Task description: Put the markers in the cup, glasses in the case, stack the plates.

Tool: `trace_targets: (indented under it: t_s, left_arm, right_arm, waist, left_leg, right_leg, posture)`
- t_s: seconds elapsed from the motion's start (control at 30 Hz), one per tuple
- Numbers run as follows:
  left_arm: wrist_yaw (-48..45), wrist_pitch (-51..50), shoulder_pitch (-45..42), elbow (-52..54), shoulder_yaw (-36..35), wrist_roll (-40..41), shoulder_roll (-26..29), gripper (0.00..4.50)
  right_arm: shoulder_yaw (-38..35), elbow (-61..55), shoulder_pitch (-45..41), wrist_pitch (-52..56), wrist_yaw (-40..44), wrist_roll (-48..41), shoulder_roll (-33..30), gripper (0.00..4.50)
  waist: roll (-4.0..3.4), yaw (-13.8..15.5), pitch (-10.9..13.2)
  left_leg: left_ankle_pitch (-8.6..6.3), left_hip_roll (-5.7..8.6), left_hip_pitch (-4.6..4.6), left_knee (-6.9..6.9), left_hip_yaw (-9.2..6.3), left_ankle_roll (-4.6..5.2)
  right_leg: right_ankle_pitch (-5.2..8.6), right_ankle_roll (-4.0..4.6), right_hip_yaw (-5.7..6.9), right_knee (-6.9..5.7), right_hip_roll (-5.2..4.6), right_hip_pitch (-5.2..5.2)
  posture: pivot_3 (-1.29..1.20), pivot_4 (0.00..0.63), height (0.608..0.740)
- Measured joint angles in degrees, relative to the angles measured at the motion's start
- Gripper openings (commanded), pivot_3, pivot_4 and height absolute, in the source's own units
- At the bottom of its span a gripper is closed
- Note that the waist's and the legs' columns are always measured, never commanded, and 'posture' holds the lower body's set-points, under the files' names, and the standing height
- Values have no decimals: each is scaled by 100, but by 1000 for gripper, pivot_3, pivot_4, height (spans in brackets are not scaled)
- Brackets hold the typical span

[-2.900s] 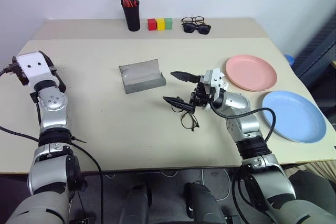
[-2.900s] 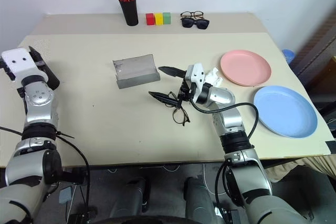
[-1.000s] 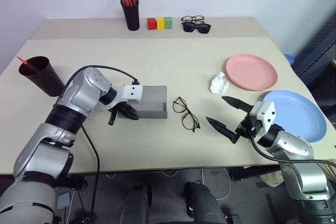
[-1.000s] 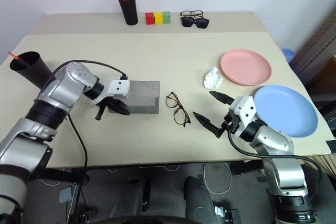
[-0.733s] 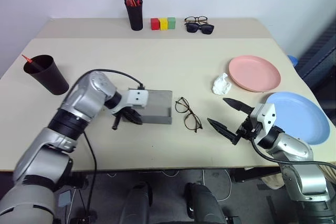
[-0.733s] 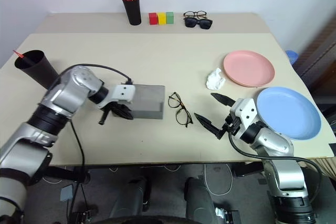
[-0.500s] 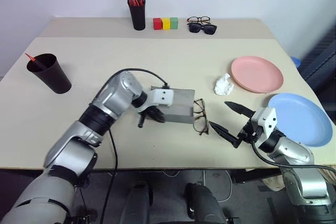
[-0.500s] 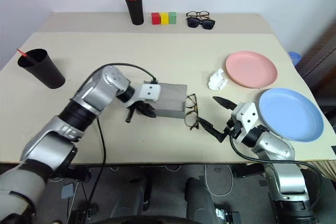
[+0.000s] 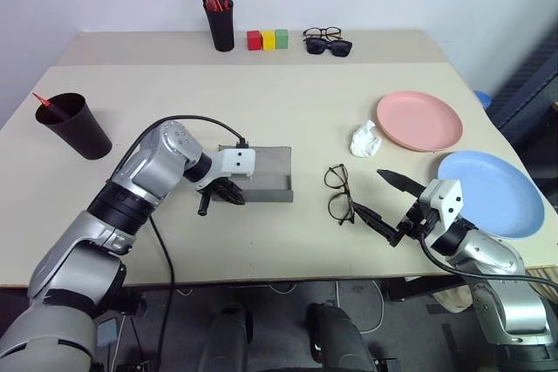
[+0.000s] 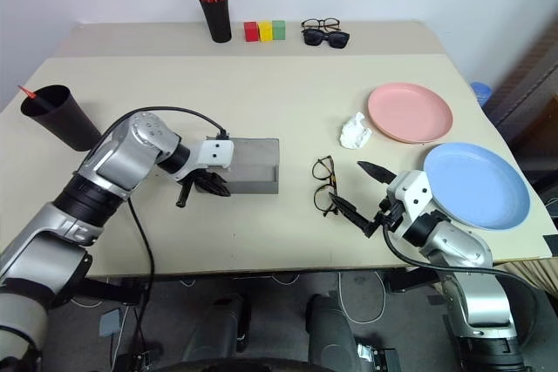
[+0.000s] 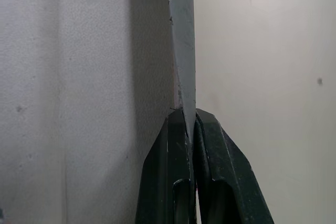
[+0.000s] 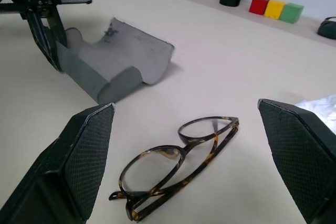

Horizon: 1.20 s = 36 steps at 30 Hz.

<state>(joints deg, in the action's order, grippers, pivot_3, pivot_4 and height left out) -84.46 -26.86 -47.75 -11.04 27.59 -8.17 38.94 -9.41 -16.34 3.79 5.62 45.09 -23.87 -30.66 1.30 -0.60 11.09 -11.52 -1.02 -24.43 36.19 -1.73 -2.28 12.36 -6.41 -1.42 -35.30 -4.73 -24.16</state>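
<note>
Left claw (image 9: 228,192) pinches the case (image 9: 266,175) wall at mid-desk; my right claw (image 9: 384,202) gapes beside the glasses (image 9: 340,194). If I close off-centre, that thin frame could skid away.

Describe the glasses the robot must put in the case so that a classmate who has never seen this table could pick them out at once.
Start at the beige table and find the grey case near its middle. Just beyond the case, toward the blue plate, a folded pair of glasses lies flat before the open right gripper. Unlike the two pairs at the far edge, its frame is thin, with round clear lenses.
</note>
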Motion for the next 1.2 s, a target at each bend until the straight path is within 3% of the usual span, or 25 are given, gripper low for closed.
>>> trace_targets:
  t_s: [0.33, 0.63, 1.07, 1.2]
  left_arm:
    - [169, -175, 123, 278, -4, 5, 39, 45]
    - [216, -240, 147, 313, -2, 34, 57, 45]
    - [301, -244, 167, 312, -4, 141, 54, 45]
    - [335, -229, 255, 297, -43, 237, 38, 1403]
  right_arm:
    - [-224, -356, 461, 253, 153, -130, -379, 4500]
    - [-1318, -561, 1553, 241, 723, -503, -845, 4500]
    - [-1296, -737, 1254, 277, 879, -892, -837, 4500]
    - [-1222, -738, 1144, 325, 880, -894, -838, 4500]
  waist:
    - [-4, 10, -4]
    - [-5, 3, -5]
    - [-5, 5, -5]
    - [-5, 8, -5]
  left_leg:
    - [0, 1, 1, 1, 0, 0]
    - [0, 0, 5, 2, 0, 0]
    - [0, 1, 4, 3, 1, 0]
    - [0, 0, 4, 3, 1, 0]
  right_leg:
    - [0, 0, 0, 1, 0, 3]
    - [10, -14, 0, 3, -1, 6]
    - [6, -7, 0, 5, -2, 7]
    - [5, -6, 0, 5, -2, 8]
  posture:
    - [0, 150, 740]
    - [0, 150, 740]
    - [0, 150, 740]
    - [0, 150, 740]
